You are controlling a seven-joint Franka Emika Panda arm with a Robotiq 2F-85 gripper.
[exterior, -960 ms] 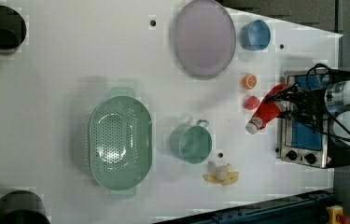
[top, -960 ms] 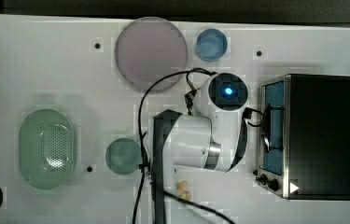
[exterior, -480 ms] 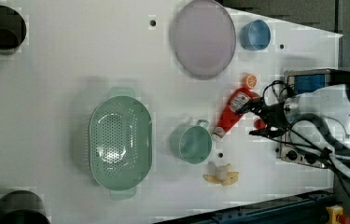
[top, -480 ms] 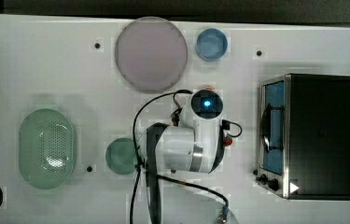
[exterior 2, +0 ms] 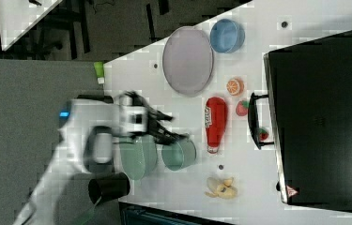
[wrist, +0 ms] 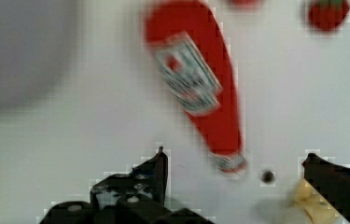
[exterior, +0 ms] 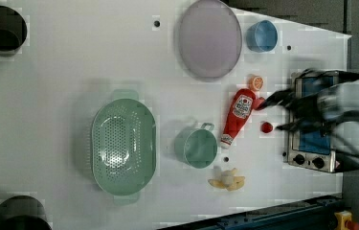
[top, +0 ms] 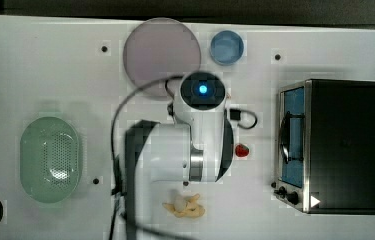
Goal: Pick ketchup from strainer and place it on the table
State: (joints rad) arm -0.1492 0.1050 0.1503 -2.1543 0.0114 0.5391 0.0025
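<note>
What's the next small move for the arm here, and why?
Probably lift the open gripper straight up and away. The ketchup already lies flat on the table, well clear of the strainer, and nothing sits between the fingers, so the placing looks finished.

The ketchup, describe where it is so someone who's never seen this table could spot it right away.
In the left view, find the toaster oven at the table's right edge. Just to its left, between it and the green cup, lies the ketchup flat on the tabletop. It is a long red bottle with a white cap and label, much longer than the small red strawberries beside it.
</note>
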